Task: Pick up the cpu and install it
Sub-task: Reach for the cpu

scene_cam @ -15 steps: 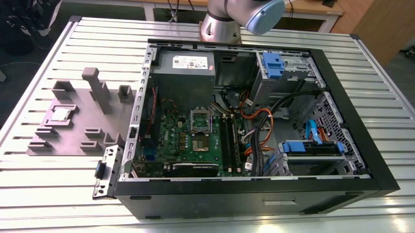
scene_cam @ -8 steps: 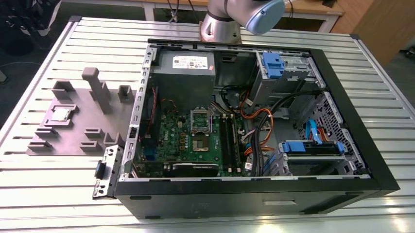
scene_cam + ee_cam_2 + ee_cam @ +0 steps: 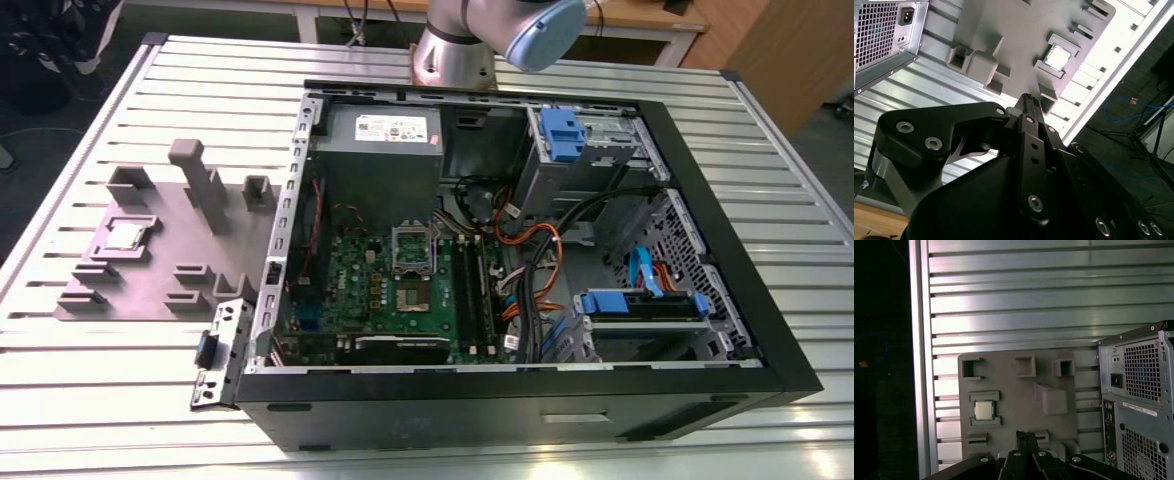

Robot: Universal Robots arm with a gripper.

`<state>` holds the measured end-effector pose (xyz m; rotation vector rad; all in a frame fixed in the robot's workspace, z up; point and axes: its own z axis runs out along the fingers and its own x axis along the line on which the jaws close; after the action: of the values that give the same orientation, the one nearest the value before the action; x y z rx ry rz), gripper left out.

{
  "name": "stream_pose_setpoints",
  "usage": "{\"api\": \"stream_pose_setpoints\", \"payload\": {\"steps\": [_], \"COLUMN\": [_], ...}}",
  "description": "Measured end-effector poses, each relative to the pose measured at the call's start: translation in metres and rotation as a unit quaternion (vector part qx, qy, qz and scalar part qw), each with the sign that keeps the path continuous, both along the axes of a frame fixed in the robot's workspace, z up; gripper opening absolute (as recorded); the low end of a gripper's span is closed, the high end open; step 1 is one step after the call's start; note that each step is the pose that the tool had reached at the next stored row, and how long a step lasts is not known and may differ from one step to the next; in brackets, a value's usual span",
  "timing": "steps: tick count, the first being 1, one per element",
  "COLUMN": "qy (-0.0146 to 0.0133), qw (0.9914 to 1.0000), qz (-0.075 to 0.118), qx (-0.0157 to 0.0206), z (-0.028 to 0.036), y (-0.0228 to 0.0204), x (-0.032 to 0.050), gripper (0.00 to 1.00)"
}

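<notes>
Closest to the wrist cameras, the claw point(image 3: 1026, 436) is seen with its two fingers pressed together and nothing gripped between them. It is held over one edge of a grey-purple fixture plate point(image 3: 1019, 390), clear of everything on it. Just beyond the fingertips, the cpu point(image 3: 984, 410) is found lying flat in a shallow seat of that plate, framed by two low raised blocks, its silver lid turned upward. It is touched by nothing. The plate is laid on a ribbed metal tabletop point(image 3: 1004, 300). Further off, in the exterior view, an open computer case point(image 3: 534, 410) is set on the tabletop just beside the plate, to the exterior view's right of it. Inside, a green motherboard point(image 3: 380, 300) is exposed, and a silver socket bracket point(image 3: 411, 240) is seen on it. Behind the case, part of the arm point(image 3: 454, 55) is seen.
</notes>
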<state>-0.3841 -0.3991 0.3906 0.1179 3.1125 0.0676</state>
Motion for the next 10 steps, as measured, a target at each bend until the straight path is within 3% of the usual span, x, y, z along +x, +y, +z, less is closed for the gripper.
{"api": "stream_pose_setpoints", "payload": {"steps": [10], "qy": [0.0000], "qw": [1.00000], "qz": [0.000], "qx": [0.0000], "z": [-0.0001], "y": [0.0000], "x": [-0.0029], "gripper": [0.11]}}
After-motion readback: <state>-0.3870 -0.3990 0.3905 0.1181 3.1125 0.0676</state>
